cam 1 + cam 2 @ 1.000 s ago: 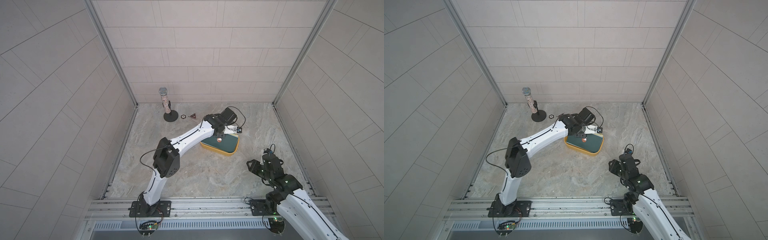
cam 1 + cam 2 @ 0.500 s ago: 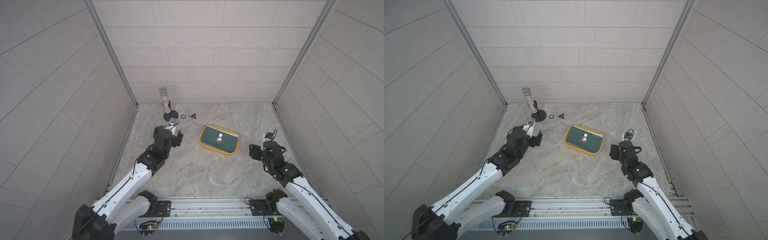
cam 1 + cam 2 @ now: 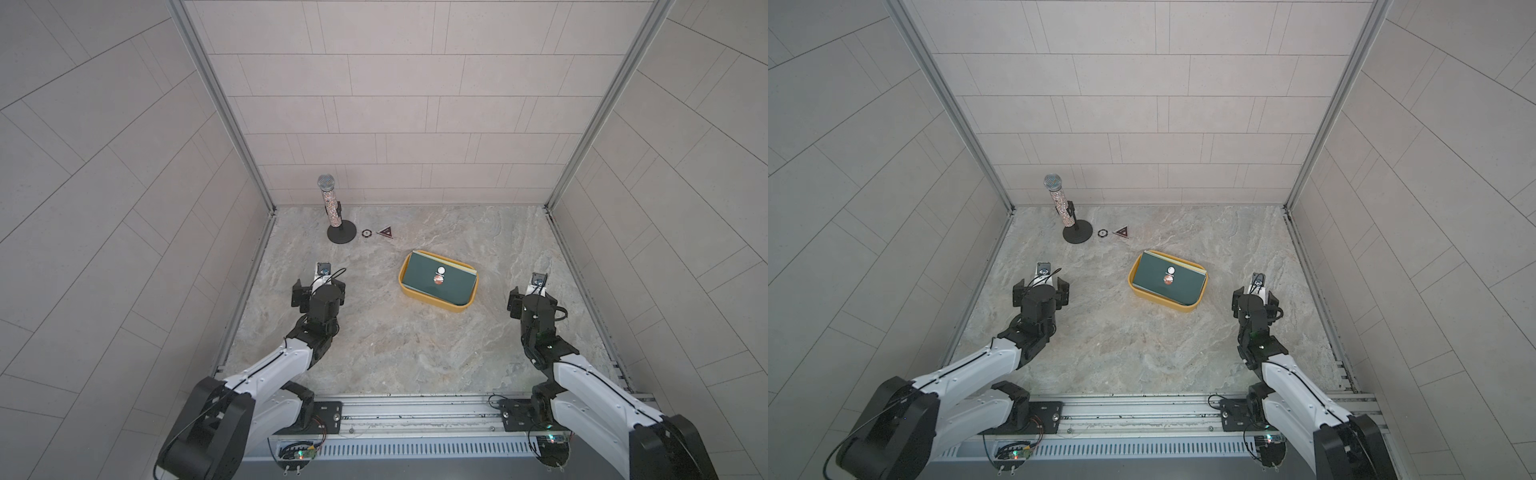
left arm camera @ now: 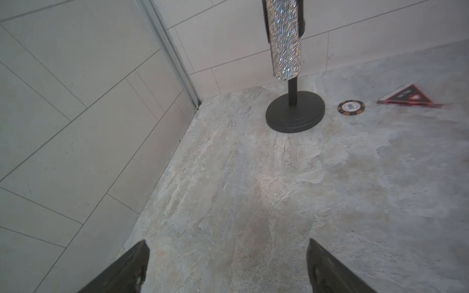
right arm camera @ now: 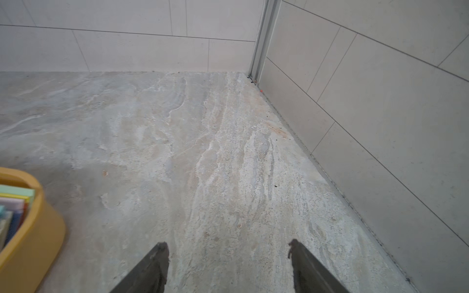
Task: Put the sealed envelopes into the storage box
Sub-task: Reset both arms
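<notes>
The mustard-yellow storage box (image 3: 436,303) (image 3: 1163,306) sits right of the table's middle. A stack of sealed envelopes lies inside it, with a dark green envelope (image 3: 455,284) (image 3: 1185,284) bearing two round seal stickers on top. The right wrist view shows the box's wall (image 5: 33,241) and several coloured envelope edges (image 5: 15,200). My left gripper (image 3: 319,286) (image 3: 1040,286) (image 4: 227,247) hovers well to the left of the box, open and empty. My right gripper (image 3: 534,293) (image 3: 1254,297) (image 5: 228,247) hangs to the right of the box, open and empty over bare stone.
A glittery microphone on a black round stand (image 3: 341,232) (image 4: 294,111) stands at the back left. Beside it lie a small round chip (image 3: 366,233) (image 4: 351,107) and a dark triangular badge (image 3: 386,232) (image 4: 406,97). Tiled walls close in three sides.
My left arm has pulled back from over the storage box to the left side and its gripper has opened. My right arm has lowered beside the box, its jaws wider.
</notes>
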`<action>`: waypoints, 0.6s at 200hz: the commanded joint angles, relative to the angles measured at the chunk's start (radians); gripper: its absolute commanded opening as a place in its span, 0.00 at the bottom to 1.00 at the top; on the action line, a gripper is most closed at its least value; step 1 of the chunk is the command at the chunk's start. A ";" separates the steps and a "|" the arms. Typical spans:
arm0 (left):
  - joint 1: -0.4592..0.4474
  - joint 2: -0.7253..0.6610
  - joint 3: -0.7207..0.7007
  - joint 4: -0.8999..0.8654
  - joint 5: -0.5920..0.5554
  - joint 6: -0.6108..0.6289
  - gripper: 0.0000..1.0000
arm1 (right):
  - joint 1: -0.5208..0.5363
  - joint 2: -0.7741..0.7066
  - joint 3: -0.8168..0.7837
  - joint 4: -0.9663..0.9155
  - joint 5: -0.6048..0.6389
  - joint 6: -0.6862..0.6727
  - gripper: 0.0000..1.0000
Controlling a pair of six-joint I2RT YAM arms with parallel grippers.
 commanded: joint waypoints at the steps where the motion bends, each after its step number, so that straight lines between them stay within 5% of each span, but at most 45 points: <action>1: 0.049 0.071 -0.045 0.258 0.045 0.008 1.00 | -0.039 0.125 -0.018 0.275 0.019 -0.008 0.80; 35: 0.137 0.263 -0.034 0.490 0.198 0.022 1.00 | -0.086 0.326 -0.004 0.540 0.004 -0.012 0.81; 65: 0.174 0.512 -0.026 0.764 0.247 0.035 1.00 | -0.155 0.572 0.005 0.820 -0.156 -0.053 0.79; 96: 0.240 0.403 0.116 0.316 0.373 -0.031 1.00 | -0.172 0.642 0.064 0.765 -0.263 -0.067 0.78; 110: 0.306 0.430 0.161 0.274 0.449 -0.091 1.00 | -0.190 0.589 0.167 0.486 -0.294 -0.054 0.79; 120: 0.325 0.434 0.163 0.275 0.495 -0.094 1.00 | -0.189 0.609 0.152 0.545 -0.295 -0.058 0.81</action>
